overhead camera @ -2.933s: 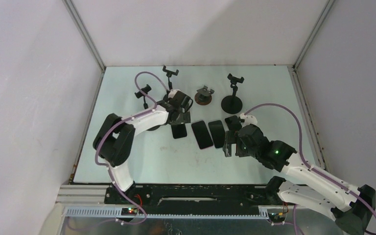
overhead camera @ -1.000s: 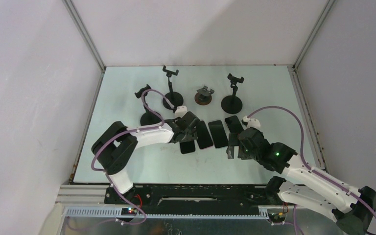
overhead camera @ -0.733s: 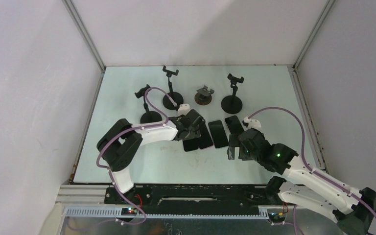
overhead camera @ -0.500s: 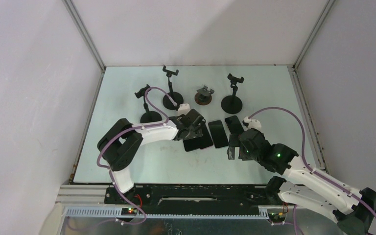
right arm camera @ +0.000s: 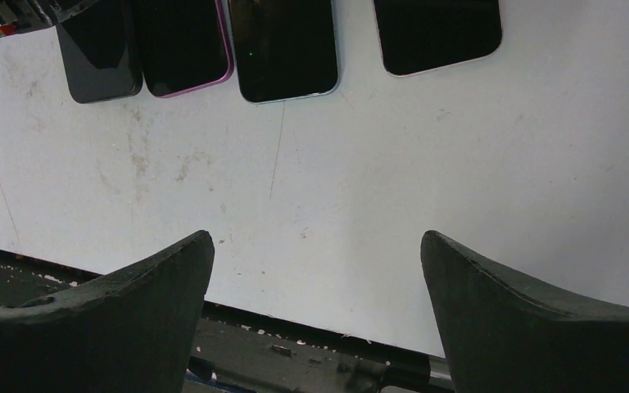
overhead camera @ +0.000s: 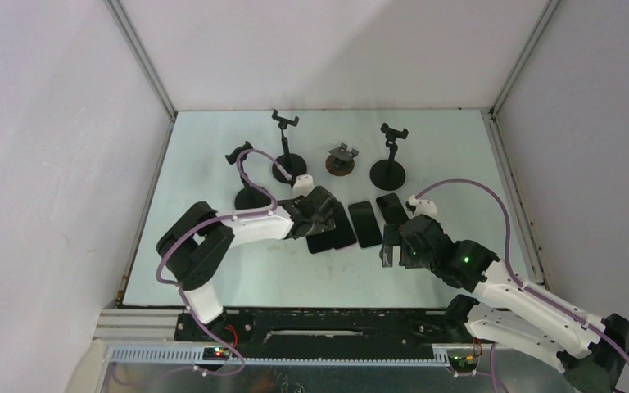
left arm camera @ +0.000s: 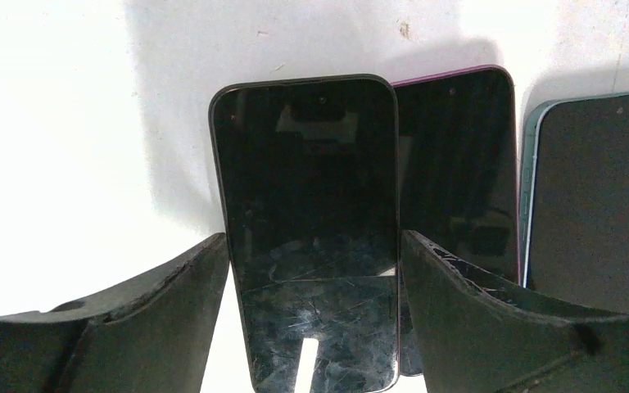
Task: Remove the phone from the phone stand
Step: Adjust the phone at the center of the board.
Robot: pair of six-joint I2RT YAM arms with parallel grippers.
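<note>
We find the black phone flat on the table, just beside the purple-edged phone at its three o'clock, the left gripper closed on the black phone's long edges, the right gripper wide open and empty; we advise lifting straight up, nudging neither phone.

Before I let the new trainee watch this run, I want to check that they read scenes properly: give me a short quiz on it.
1. How many phones lie flat on the table?
2. True or false: one of the stands holds a phone.
3. The right hand is: A) shut on a phone, B) open over bare table, C) touching a stand.
Key: 1) four; 2) false, all four are empty; 3) B.
</note>
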